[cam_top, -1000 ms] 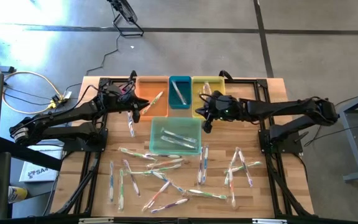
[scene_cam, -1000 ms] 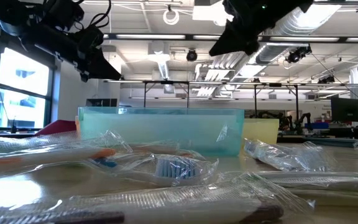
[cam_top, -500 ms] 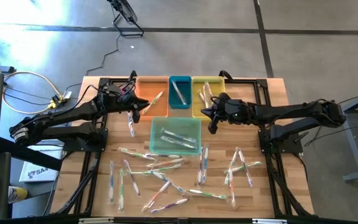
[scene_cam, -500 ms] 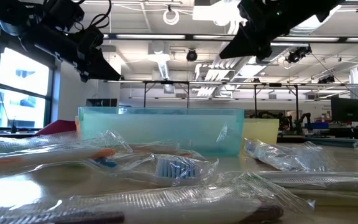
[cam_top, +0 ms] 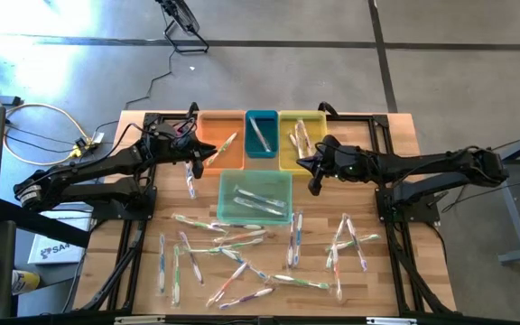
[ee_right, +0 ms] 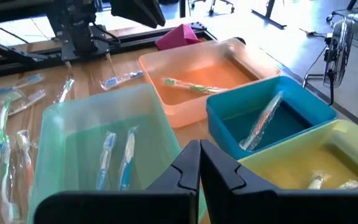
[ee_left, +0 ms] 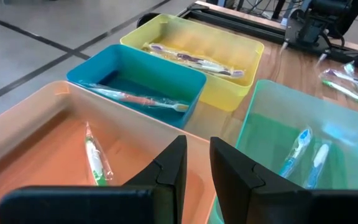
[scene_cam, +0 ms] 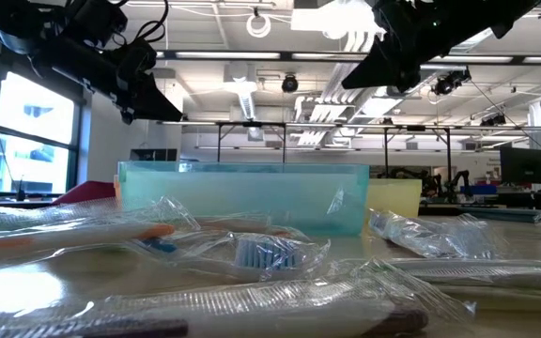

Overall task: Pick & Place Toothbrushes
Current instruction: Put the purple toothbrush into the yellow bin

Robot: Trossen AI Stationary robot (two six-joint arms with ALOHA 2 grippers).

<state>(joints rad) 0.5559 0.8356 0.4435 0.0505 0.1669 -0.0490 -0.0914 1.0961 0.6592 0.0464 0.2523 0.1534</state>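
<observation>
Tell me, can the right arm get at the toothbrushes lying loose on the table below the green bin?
Probably yes. The right gripper hangs shut beside the green bin, empty, and the loose toothbrushes lie uncovered on the open table close by, with nothing standing between.

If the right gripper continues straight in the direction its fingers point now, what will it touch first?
Probably the orange bin: the shut, empty right gripper aims left toward it. Depth is unclear, so its near rim may come first.
</observation>
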